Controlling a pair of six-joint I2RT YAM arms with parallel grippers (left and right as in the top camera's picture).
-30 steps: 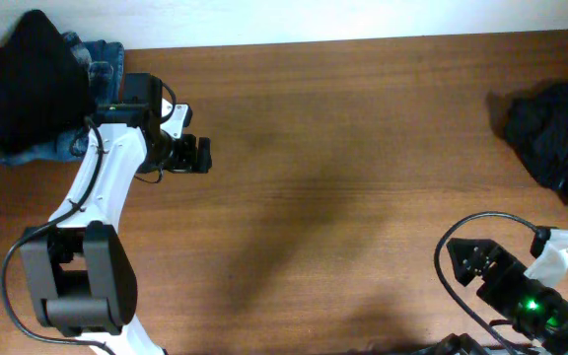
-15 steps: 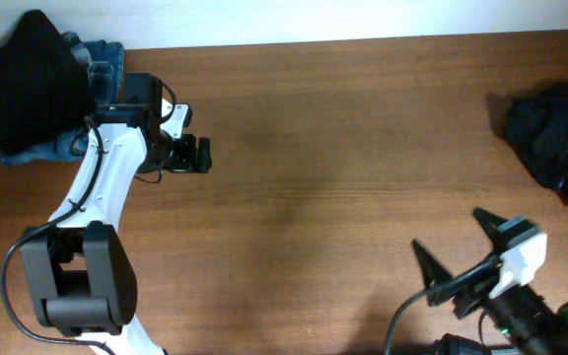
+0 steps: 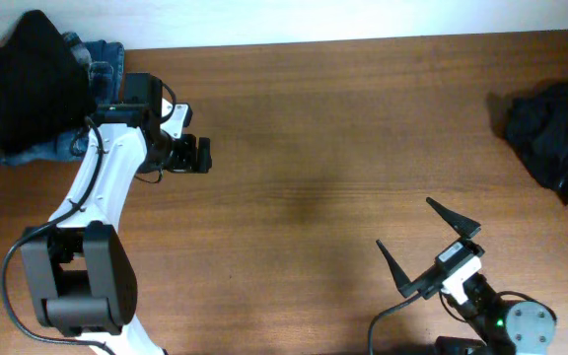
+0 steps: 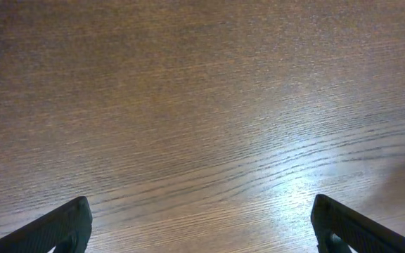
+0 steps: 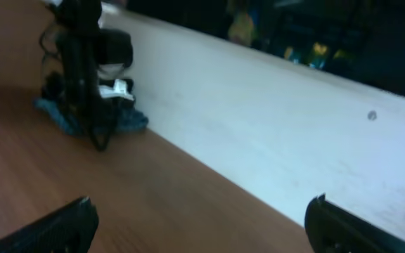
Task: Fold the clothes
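A pile of folded clothes, black cloth [image 3: 26, 79] on blue denim [image 3: 102, 59], lies at the table's far left corner. A crumpled black garment [image 3: 555, 138] lies at the right edge. My left gripper [image 3: 201, 155] is open and empty, hovering over bare wood to the right of the pile; its wrist view shows only wood between the fingertips [image 4: 69, 223]. My right gripper [image 3: 429, 242] is open and empty at the table's front right, raised and pointing left; its fingertips [image 5: 69, 225] frame the table and white wall, with the left arm [image 5: 83, 63] and the denim [image 5: 69, 116] far off.
The wooden table [image 3: 343, 148] has a white wall along its far edge [image 5: 259, 126]. The left arm's white link [image 3: 97, 187] runs from the front left up towards the pile. The right arm's base [image 3: 516, 323] sits at the front right edge.
My right arm has swung left and lifted, its open fingers now pointing across the table. The left arm and both clothes piles have not moved.
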